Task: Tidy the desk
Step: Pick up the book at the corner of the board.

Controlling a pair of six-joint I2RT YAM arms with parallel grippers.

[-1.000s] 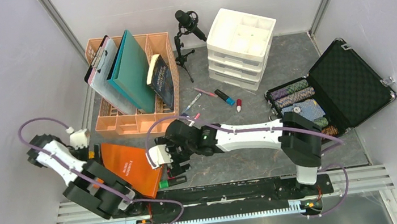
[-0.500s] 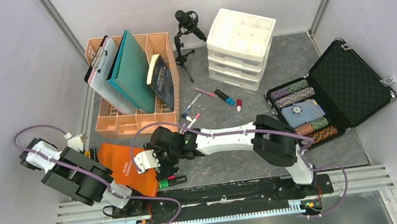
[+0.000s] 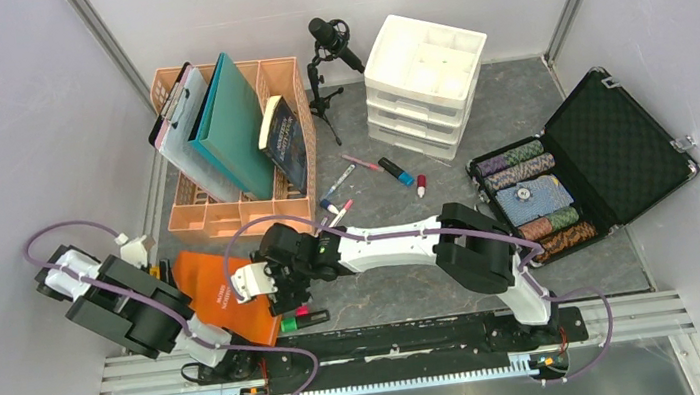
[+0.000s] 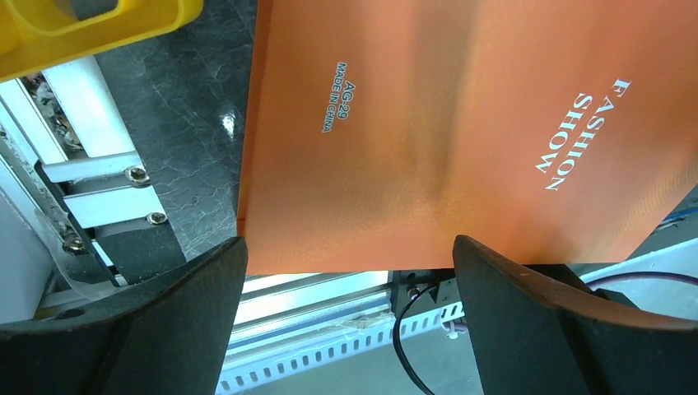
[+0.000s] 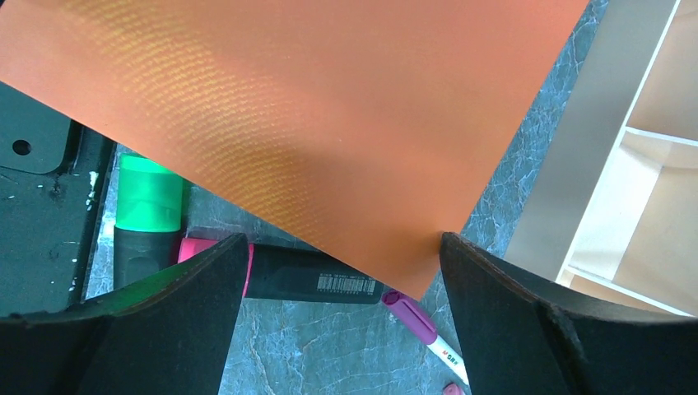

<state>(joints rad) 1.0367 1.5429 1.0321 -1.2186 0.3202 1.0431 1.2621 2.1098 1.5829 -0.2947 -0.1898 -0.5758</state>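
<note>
Right gripper (image 5: 342,240) shown above the right corner of the orange folder (image 3: 225,291), which lay flat on the desk (image 3: 516,107) at the lower left of the top view, the desk itself filling that view's middle. Both grippers' fingers were spread wide and nothing was grasped. The left gripper (image 4: 350,247) was placed over the folder's near edge. A clean pick, it was judged, required one finger slid under the corner, with the green highlighter (image 5: 148,193) and black marker (image 5: 313,278) beneath left undisturbed. The right arm was stretched low leftward.
</note>
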